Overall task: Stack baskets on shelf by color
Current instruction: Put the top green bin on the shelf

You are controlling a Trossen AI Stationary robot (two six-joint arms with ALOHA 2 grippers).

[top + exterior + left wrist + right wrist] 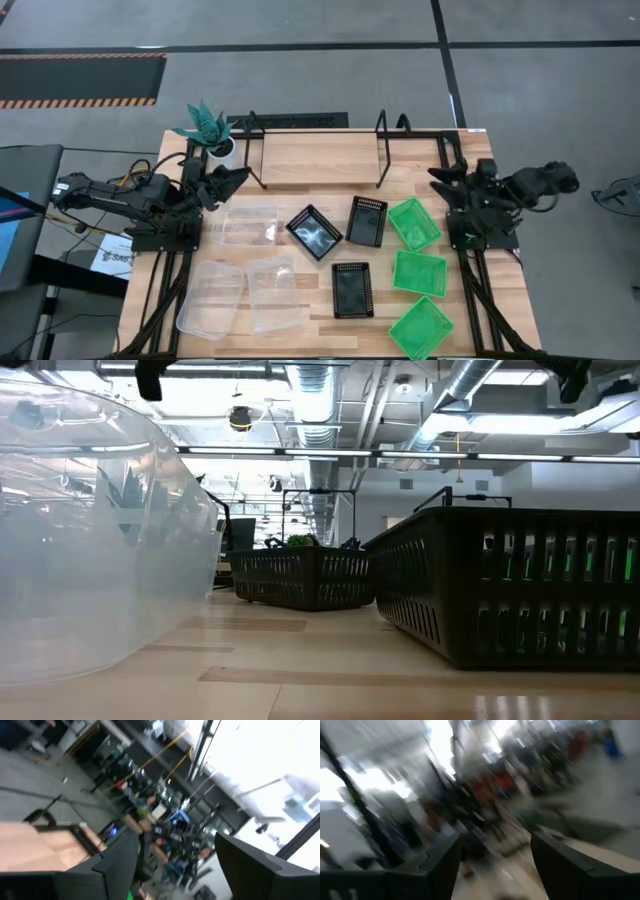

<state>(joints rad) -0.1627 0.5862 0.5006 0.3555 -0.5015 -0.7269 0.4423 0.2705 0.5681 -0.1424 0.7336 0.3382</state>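
Both wrist views blur badly; left gripper (172, 862) and right gripper (495, 860) seem spread apart, empty. Clear basket (100, 530) fills the low view's left.

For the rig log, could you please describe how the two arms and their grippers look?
Both arms are dark, jointed and bulky. The left arm carries thin yellowish cables along it. Each ends in a two-finger gripper, left gripper and right gripper, with flat, angular black fingers.
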